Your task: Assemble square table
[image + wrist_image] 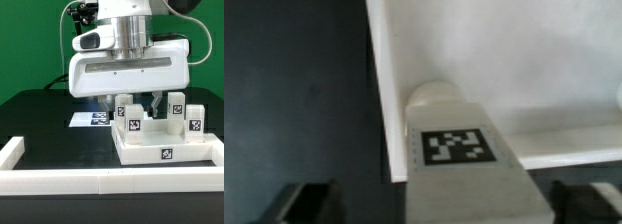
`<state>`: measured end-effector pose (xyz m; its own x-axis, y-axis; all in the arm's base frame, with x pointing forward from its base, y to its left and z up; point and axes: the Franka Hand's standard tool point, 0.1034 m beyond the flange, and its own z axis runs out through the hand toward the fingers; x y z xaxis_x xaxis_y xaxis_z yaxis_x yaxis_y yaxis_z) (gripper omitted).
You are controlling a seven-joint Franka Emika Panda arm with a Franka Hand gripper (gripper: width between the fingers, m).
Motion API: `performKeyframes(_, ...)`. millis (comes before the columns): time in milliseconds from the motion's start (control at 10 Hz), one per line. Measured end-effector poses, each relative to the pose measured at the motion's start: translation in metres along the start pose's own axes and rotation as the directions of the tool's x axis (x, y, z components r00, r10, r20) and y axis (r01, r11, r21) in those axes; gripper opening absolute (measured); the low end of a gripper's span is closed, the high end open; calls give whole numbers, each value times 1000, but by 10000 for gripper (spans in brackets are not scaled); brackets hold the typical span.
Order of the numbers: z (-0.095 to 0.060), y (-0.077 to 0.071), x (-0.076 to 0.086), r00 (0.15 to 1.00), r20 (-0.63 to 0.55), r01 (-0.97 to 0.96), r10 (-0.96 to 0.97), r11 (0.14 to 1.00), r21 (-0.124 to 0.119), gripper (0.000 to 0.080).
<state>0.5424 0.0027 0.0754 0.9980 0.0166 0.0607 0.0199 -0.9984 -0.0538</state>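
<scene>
Wrist: gripper (434, 205) straddles leg post (452, 150); exterior: slab (165, 155).

Table: a flat black table top (45, 120) fills the low part of the exterior view.
Wall: a long low white plastic wall (60, 178) runs along the front of the work area. It turns a corner at the exterior view's left and goes back a short way.
Sheet: a flat white marker board (92, 119) with black square tags lies on the black table, far behind the wall. Part of it is hidden.
Back: a plain green backdrop (30, 45) stands behind everything.
Cable: a thin black cable (66, 35) hangs in front of the green.
</scene>
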Motion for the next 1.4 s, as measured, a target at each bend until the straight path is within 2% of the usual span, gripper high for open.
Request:
performKeyframes(100,0,0,0,1000,0,-2,2,1000,0,329)
performKeyframes(200,0,0,0,1000,0,-4,4,1000,0,329)
performKeyframes(300,0,0,0,1000,0,-25,25,1000,1,289)
performKeyframes(500,0,0,0,998,0,-60,60,998,1,289)
performKeyframes(700,1,-2,-1,960,-2,-280,280,960,4,289)
performKeyframes(900,2,-4,-2,842,-13,-539,539,842,3,289)
performKeyframes(1200,3,-3,-2,653,-6,-757,758,653,17,290)
performKeyframes(1400,3,-5,-2,421,4,-907,907,421,20,290)
